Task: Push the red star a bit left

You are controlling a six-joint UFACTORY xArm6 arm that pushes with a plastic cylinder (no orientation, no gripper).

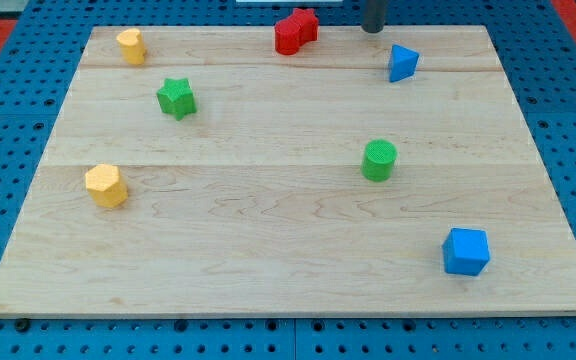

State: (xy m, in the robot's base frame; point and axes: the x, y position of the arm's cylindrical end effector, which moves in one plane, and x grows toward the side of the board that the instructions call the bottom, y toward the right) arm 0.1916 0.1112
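Note:
The red star [305, 22] sits at the view's top edge of the wooden board [268, 250], touching a second red block [288, 37] just to its lower left. My tip [373, 28] is at the view's top, to the right of the red star with a gap between them. A blue triangular block [402, 62] lies just below and right of my tip.
A green star [177, 97] is at the upper left, a yellow block [131, 45] at the top left, a yellow hexagonal block [106, 185] at the left, a green cylinder [379, 160] right of centre, and a blue cube [465, 251] at the bottom right.

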